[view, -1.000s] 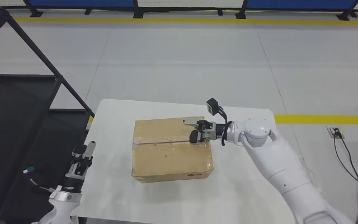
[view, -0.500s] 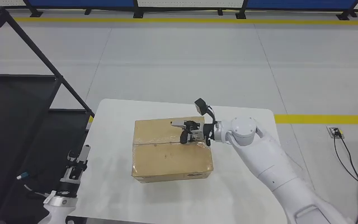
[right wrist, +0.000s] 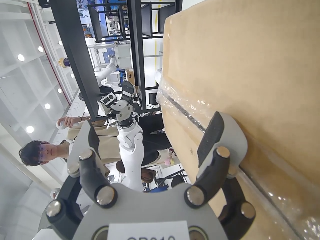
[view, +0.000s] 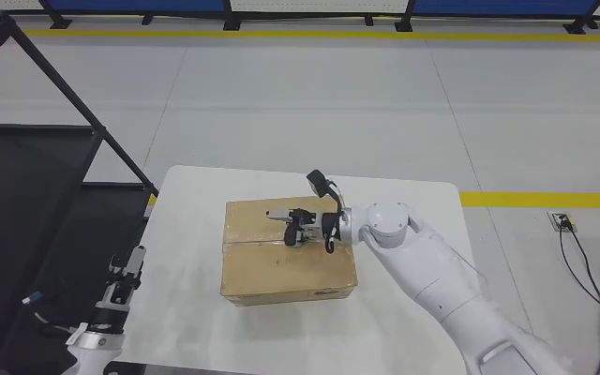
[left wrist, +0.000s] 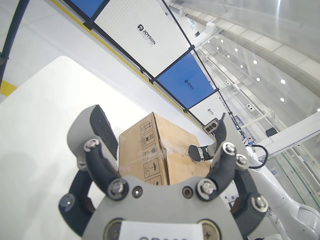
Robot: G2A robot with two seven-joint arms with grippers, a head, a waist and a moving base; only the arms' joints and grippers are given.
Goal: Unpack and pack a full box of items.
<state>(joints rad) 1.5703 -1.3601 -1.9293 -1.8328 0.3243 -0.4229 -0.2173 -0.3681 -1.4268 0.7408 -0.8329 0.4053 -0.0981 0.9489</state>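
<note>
Cardboard box [view: 272, 267], right jaws spread over taped seam [view: 251, 242], left jaws spread, facing box

My top camera looks down from high at the table [view: 197, 244], my right wrist camera sits close to the box [view: 281, 258], and my left looks from farther off.

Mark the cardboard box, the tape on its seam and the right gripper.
cardboard box [view: 281, 272], top view, near top flap.
tape [right wrist: 180, 104], right wrist view, crinkled strip over the seam.
right gripper [view: 284, 226], top view, midway between its open fingers.
</note>
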